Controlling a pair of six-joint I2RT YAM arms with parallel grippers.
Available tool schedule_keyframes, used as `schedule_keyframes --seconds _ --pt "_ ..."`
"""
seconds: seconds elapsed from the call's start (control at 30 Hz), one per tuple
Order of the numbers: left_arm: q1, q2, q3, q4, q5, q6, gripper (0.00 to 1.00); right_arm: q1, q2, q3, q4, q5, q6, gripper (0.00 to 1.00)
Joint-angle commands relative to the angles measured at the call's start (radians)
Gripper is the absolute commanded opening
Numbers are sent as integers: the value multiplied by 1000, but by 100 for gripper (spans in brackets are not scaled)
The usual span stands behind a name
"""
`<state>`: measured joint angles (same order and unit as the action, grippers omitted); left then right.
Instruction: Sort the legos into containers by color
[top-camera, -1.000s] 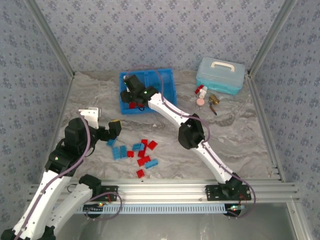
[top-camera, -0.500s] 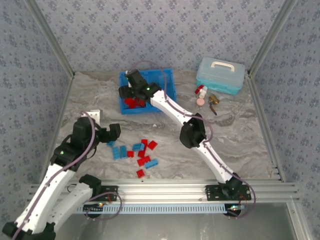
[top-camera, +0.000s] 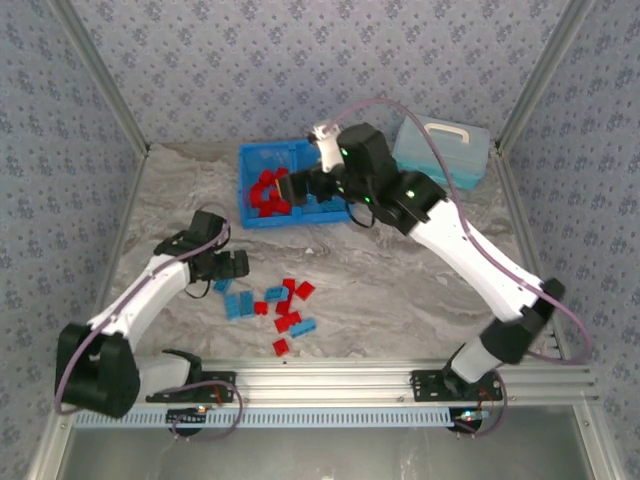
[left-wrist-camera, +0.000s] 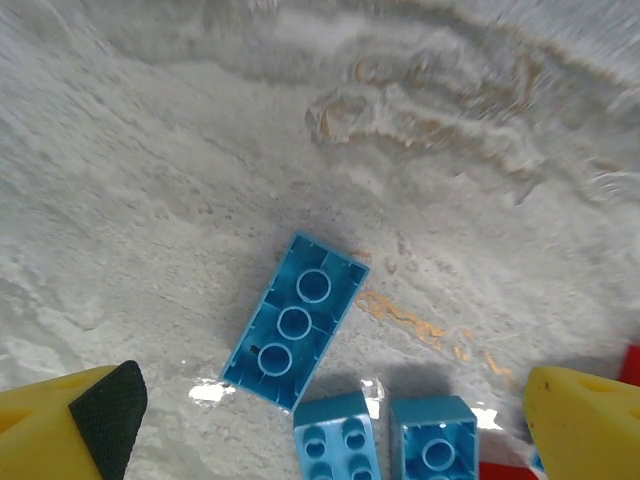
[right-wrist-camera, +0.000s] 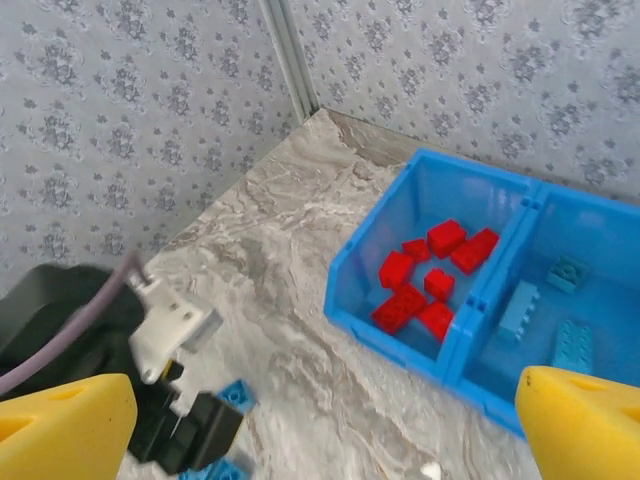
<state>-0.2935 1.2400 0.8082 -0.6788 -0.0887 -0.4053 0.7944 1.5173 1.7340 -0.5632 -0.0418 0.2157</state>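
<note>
From above, the left claw (top-camera: 228, 266) is hanging spread just left of the loose bricks (top-camera: 283, 305) on the table (top-camera: 400, 270). The right claw (top-camera: 283, 187) is hovering over the blue tray (top-camera: 292, 221).

At the left wrist, the yellow fingers (left-wrist-camera: 60, 425) are standing wide apart, gripping nothing. A light blue brick (left-wrist-camera: 295, 320) is lying tilted ahead between them.

At the right wrist, the claw (right-wrist-camera: 320, 420) is gaping, empty. Ahead of it, the tray's left compartment (right-wrist-camera: 420, 195) is holding red bricks (right-wrist-camera: 430, 275) and the right compartment (right-wrist-camera: 600, 240) pale blue ones (right-wrist-camera: 522, 308).
</note>
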Motion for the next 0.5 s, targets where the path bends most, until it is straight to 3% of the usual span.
schedule_keyframes --seconds 0.0,0.23,0.47 --pt "9 63 -2 45 17 6 95 -2 -54 -154 -11 8 4 100" --pt "14 215 23 47 -37 -41 78 -30 -162 -263 -33 19 76 100" --pt "16 290 21 79 -35 -84 52 -36 -183 -251 -64 27 76 100"
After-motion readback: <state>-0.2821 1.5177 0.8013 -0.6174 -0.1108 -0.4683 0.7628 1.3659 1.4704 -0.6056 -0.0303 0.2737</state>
